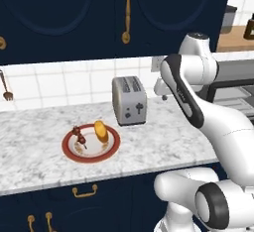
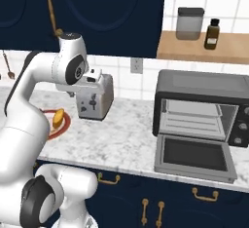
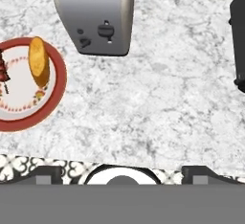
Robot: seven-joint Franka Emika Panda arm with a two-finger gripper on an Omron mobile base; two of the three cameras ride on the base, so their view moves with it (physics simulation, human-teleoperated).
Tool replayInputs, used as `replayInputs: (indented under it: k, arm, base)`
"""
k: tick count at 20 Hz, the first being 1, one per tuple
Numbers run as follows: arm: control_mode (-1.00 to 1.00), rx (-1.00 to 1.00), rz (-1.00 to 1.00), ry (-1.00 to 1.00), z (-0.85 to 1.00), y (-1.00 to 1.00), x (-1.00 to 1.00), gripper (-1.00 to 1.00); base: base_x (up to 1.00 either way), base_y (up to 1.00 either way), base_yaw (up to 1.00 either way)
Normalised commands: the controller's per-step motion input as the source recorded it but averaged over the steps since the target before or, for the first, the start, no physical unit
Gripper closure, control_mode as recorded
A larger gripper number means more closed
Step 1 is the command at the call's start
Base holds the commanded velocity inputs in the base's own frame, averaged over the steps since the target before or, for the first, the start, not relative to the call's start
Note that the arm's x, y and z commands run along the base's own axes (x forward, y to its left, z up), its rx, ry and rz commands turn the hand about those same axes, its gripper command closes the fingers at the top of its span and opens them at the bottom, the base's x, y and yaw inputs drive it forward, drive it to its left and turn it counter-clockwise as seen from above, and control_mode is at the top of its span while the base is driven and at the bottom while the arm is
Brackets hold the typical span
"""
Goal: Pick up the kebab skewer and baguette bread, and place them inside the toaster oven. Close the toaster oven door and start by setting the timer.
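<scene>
The kebab skewer (image 1: 78, 137) and the golden baguette bread (image 1: 101, 132) lie side by side on a red-rimmed plate (image 1: 74, 154) on the marble counter; both also show at the left of the hand view, skewer (image 3: 4, 72) and bread (image 3: 39, 61). The dark toaster oven (image 2: 202, 83) stands at the right with its door (image 2: 194, 155) folded down flat and a metal tray inside. My gripper (image 3: 122, 173) hangs open and empty above the counter in front of the silver toaster, to the right of the plate. My hand (image 2: 91, 82) faces down.
A silver slot toaster (image 1: 129, 100) stands between plate and oven. Bare marble counter (image 3: 162, 98) lies below the hand. A jar (image 2: 189, 23) and a brown bottle (image 2: 212, 33) sit on a wooden shelf above the oven. Dark blue cabinets hang overhead.
</scene>
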Motion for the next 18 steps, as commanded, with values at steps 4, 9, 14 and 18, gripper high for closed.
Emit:
replayInputs:
  k: [4, 9, 14, 18]
  arm:
    - [1.00, 0.00, 0.00, 0.00, 0.00, 0.00, 0.00, -1.00]
    - [1.00, 0.00, 0.00, 0.00, 0.00, 0.00, 0.00, -1.00]
    - [1.00, 0.00, 0.00, 0.00, 0.00, 0.00, 0.00, -1.00]
    - [1.00, 0.00, 0.00, 0.00, 0.00, 0.00, 0.00, -1.00]
  base:
    - [0.00, -0.60, 0.00]
    - [0.00, -0.56, 0.00]
    - [0.00, -0.20, 0.00]
    - [0.00, 0.00, 0.00]
